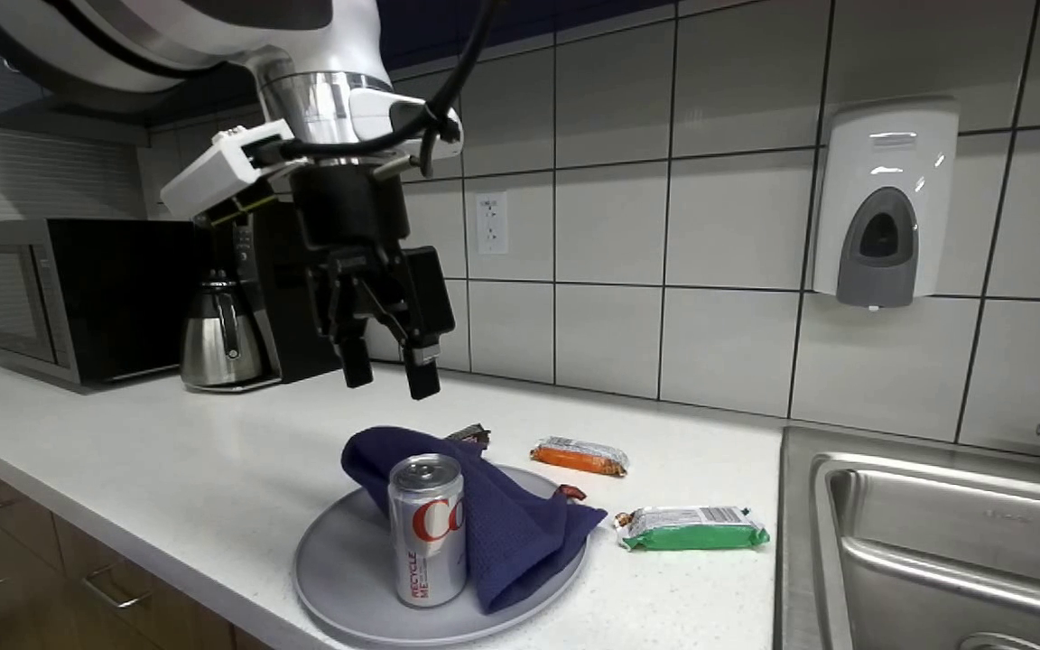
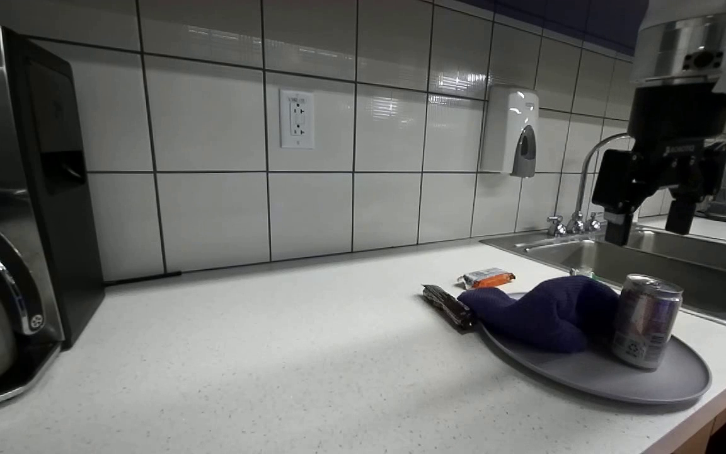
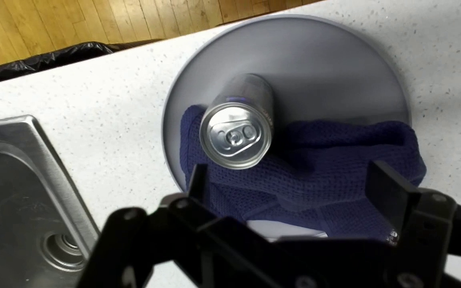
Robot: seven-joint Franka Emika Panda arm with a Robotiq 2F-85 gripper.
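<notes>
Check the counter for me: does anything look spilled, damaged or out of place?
I see no spill or damage. The cloth looks untidy: it lies bunched on the plate beside the upright can, reaching past the plate's edge.

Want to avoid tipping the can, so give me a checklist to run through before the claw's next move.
1. Claw open, nothing held: ok.
2. Claw apart from can and cloth: ok, it hangs higher than both.
3. Can upright on plate: ok.
4. Cloth lying flat: not ok, it is bunched up.
5. Plate well back from the edge of the counter: not ok, its rim sits close.
6. Can empty: cannot tell from outside.
</notes>
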